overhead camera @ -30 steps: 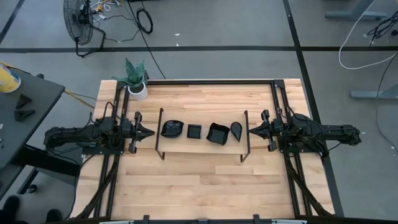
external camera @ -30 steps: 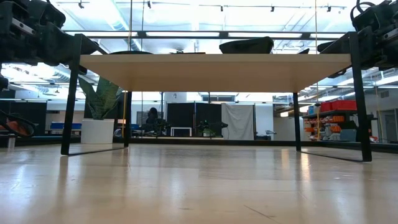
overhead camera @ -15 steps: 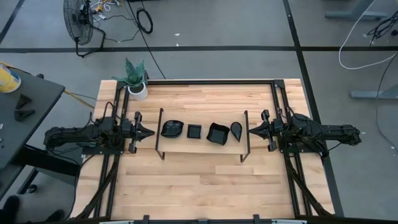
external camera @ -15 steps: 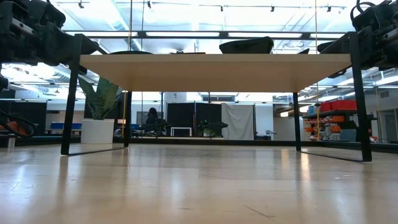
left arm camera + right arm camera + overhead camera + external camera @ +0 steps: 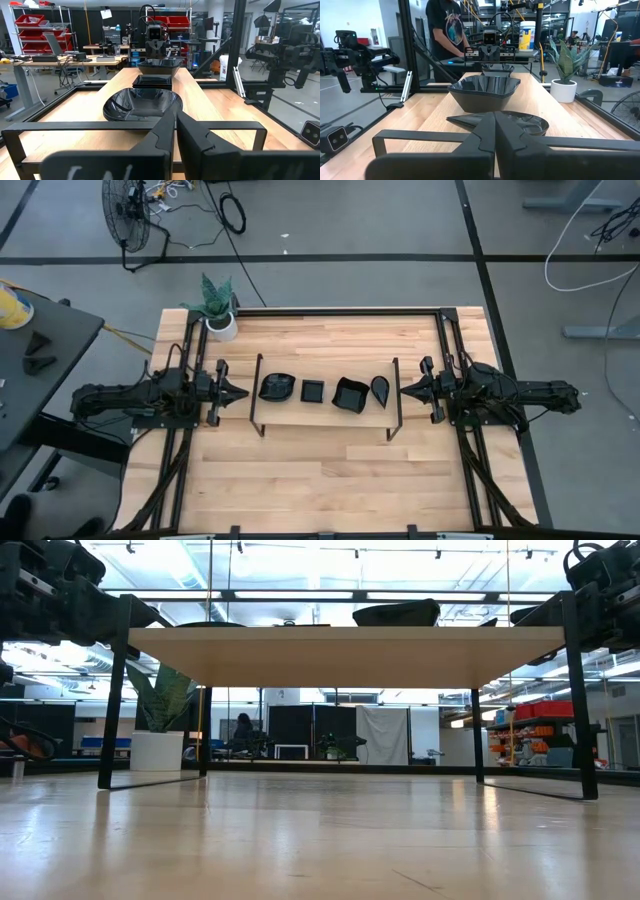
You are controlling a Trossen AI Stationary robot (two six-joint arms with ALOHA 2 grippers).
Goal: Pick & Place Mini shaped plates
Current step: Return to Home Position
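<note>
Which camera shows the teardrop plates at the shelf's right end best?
The high view: the teardrop plates show their full outline from above, beside the right hand. The right wrist view has them nearest but almost edge-on. The left wrist view hides them behind other dishes; the low view shows no clear part.

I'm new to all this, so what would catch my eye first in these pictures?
A row of glossy black plates sits on a low wooden shelf in the middle of the table. Two dark arms flank it, the left gripper and right gripper shut and pointing at the shelf's ends. A potted plant stands at the table's far left corner.
</note>
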